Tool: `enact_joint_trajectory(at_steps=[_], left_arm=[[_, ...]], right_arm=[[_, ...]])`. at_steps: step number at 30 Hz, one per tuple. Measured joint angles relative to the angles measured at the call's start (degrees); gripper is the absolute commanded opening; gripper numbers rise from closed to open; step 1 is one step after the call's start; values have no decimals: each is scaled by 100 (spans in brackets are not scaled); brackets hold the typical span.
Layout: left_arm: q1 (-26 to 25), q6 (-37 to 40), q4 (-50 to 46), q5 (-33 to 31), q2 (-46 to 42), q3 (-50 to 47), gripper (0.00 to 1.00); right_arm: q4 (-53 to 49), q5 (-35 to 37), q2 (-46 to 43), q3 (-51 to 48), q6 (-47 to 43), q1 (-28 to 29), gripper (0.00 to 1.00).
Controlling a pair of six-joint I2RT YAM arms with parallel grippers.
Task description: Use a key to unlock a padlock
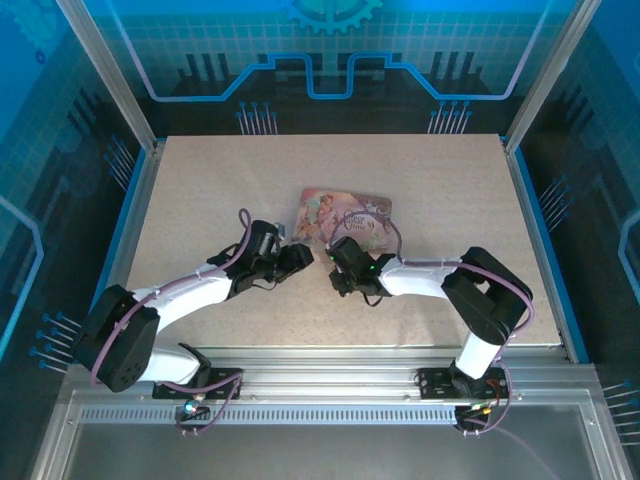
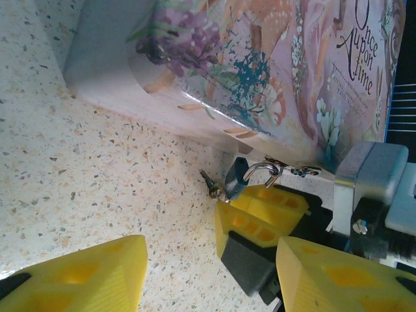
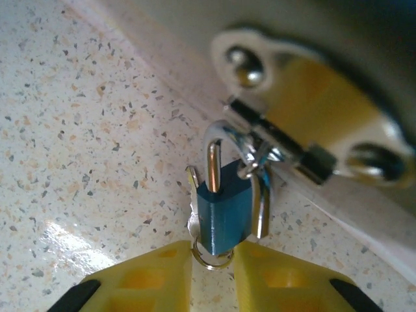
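The padlock (image 3: pixel 227 207) is a small blue-bodied lock with a silvery shackle. It hangs from the metal hasp (image 3: pixel 312 123) on the front of the pink illustrated box (image 2: pixel 260 65). My right gripper (image 3: pixel 212 263) is shut on the padlock's lower end, its yellow fingertips (image 2: pixel 266 208) on either side. The key (image 3: pixel 193 181) lies against the lock's left side, and its ring (image 3: pixel 211 261) sits between the fingertips. My left gripper (image 2: pixel 208 279) stands half open just in front of the lock, holding nothing. From above, the left gripper (image 1: pixel 302 256) and the right gripper (image 1: pixel 340 252) meet at the box's near edge (image 1: pixel 345 215).
The speckled tabletop (image 1: pixel 200 190) stretches to left, right and back of the box. Aluminium posts and blue panels wall in the table (image 1: pixel 140 140). The right arm's purple cable loops over the box (image 1: pixel 390 230).
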Motion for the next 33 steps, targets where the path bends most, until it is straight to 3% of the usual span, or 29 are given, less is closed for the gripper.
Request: enact_joint_trajectory(at_steps=[4,33], left_arm=[[0,-2,0,2,0,0,56],[0,2,181,304,-42,-481,59]], right_arm=[[74,28,2,28,-44,-7,0],[-1340,-157,-658,420,-2258,-214,0]])
